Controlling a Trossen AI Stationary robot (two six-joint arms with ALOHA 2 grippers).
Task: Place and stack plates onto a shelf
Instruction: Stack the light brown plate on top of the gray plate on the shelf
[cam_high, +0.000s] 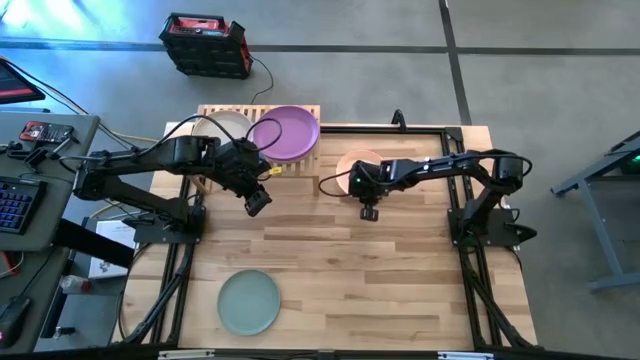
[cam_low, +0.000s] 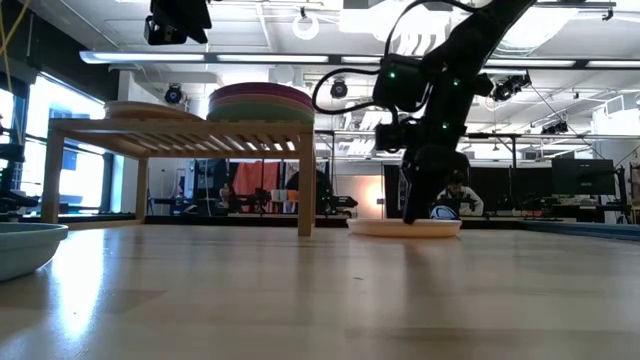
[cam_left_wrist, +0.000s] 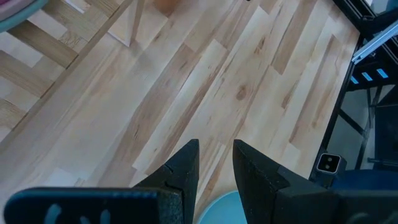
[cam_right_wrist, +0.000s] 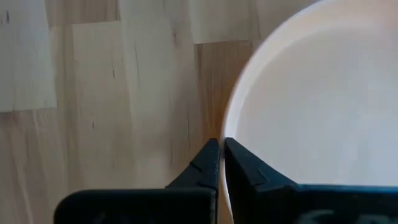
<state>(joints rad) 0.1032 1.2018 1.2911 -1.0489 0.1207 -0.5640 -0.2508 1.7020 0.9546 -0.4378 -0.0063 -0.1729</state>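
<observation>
The peach plate (cam_high: 352, 162) lies on the table right of the shelf (cam_high: 258, 165). My right gripper (cam_right_wrist: 221, 144) stands over the plate's near rim, pointing down, and is shut on it. My left gripper (cam_left_wrist: 216, 149) hangs open above the bare table just in front of the shelf and holds nothing. On the shelf, a purple plate (cam_high: 290, 130) tops a stack (cam_low: 260, 100), with a beige plate (cam_high: 225, 125) to its left. A sage green plate (cam_high: 248, 302) lies flat near the table's near edge. My right gripper pinches the peach plate's rim (cam_right_wrist: 231, 127) on its near side, one finger inside the plate and one outside. The fingers come from above, pointing down. In the low view the plate (cam_low: 405, 228) still lies on the table.
The shelf stands on its legs (cam_low: 305, 185) at the far left of the table. A black frame rail (cam_high: 400, 128) runs along the far edge. Bare wood lies between the two arms. A desk with a keyboard (cam_high: 15, 205) stands left of the table.
</observation>
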